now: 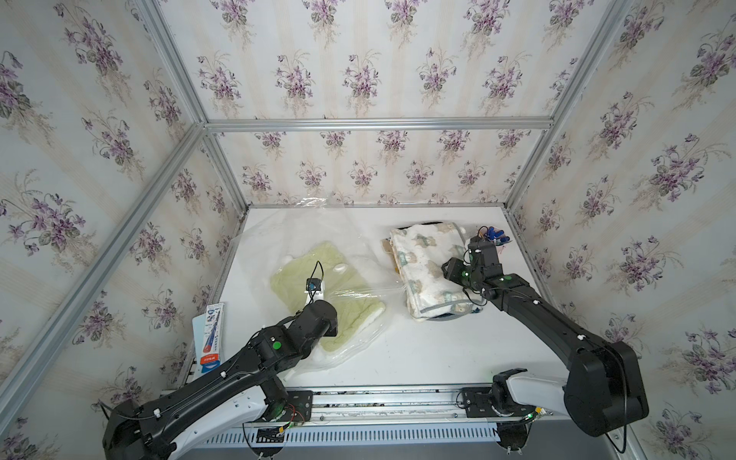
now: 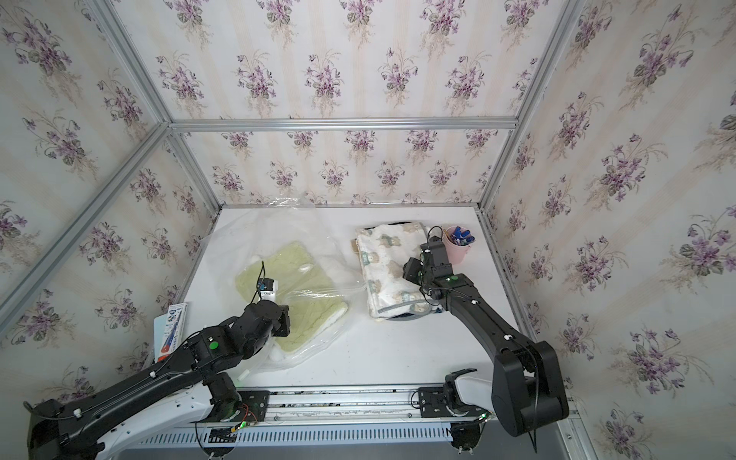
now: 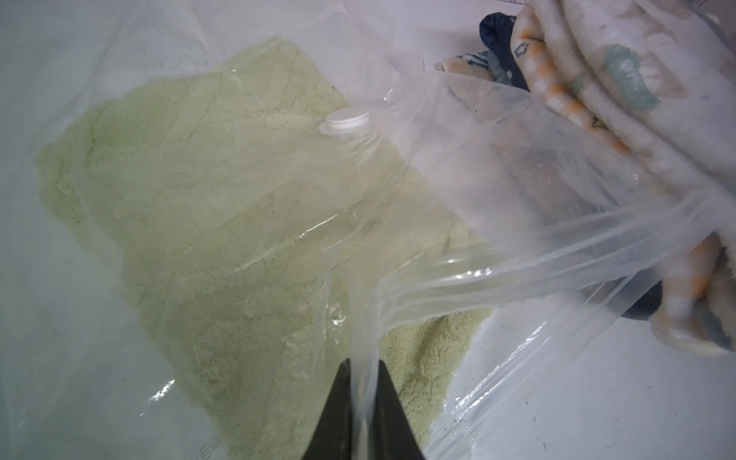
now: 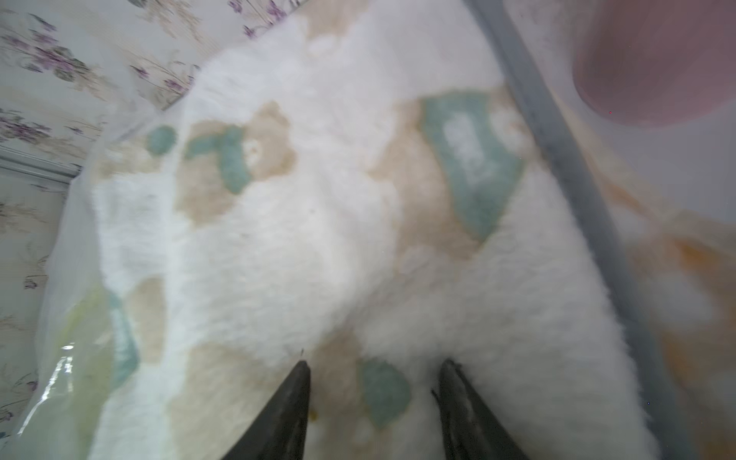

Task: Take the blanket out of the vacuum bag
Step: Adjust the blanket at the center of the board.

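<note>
Vacuum bag (image 1: 278, 235) lengthwise front-to-back

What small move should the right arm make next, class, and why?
Probably lift the right gripper clear of the bear-print blanket and swing it towards the green blanket. Its jaws stand open, holding nothing, while the left gripper is pinched shut on the vacuum bag and the green blanket lies under the film.
</note>
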You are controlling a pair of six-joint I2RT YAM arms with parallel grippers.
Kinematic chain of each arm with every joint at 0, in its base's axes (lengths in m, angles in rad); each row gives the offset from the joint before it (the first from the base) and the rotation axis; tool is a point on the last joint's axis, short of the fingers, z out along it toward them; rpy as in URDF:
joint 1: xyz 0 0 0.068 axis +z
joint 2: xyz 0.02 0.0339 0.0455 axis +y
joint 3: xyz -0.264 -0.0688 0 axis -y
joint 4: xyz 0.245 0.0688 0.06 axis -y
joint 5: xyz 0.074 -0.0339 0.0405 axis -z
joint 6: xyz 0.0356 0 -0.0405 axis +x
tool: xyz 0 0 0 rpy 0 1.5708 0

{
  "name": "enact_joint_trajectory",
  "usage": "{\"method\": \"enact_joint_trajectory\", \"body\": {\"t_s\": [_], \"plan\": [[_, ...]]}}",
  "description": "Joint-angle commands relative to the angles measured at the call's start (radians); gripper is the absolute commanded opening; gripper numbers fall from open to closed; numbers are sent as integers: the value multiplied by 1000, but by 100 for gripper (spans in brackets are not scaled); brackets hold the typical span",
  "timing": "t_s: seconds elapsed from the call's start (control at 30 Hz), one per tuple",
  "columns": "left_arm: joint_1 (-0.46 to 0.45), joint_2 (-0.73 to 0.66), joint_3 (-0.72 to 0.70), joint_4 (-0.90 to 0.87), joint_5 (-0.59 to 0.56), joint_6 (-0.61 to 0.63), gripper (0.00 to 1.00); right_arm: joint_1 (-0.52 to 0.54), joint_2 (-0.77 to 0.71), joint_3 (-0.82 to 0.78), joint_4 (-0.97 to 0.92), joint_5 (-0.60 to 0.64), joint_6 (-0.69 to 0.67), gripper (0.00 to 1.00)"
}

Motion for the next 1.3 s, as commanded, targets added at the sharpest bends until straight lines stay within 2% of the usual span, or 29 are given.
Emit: {"method": "enact_joint_trajectory", "body": {"t_s": [0.0,0.1,0.2,0.3,0.37,0.43,0.47,0.57,0.7,0.93,1.0,1.03,1.1,1.27], "plan": [[6,0,-31,36,-7,-23,12,-22,38,-24,27,-20,10,53],[17,-10,-47,14,-7,-44,13,-33,45,-9,25,-61,-2,53],[29,-32,-62,-11,-14,-58,13,-33,-14,6,25,-87,-3,53],[47,-47,-71,-34,-28,-65,13,-33,-101,7,54,-216,-9,52],[65,-49,-78,-41,-36,-66,13,-28,-173,-23,128,-359,8,49],[89,-44,-87,-27,-35,-63,13,4,-243,-65,219,-451,52,44],[102,-41,-92,-18,-28,-61,13,41,-273,-74,242,-457,59,43],[137,-27,-99,27,-4,-43,13,166,-312,-51,210,-386,27,41],[181,16,-77,88,21,-8,13,256,-296,-84,276,-358,87,38],[263,107,24,143,112,38,11,256,-226,-163,489,-363,354,36],[288,136,52,159,133,52,12,255,-219,-252,686,-379,515,36],[300,150,58,173,146,56,12,289,-215,-292,783,-374,585,36],[335,194,74,213,183,74,12,324,-211,-362,933,-315,699,35],[429,276,93,290,305,90,10,462,-216,-382,1014,-149,725,35]]}}
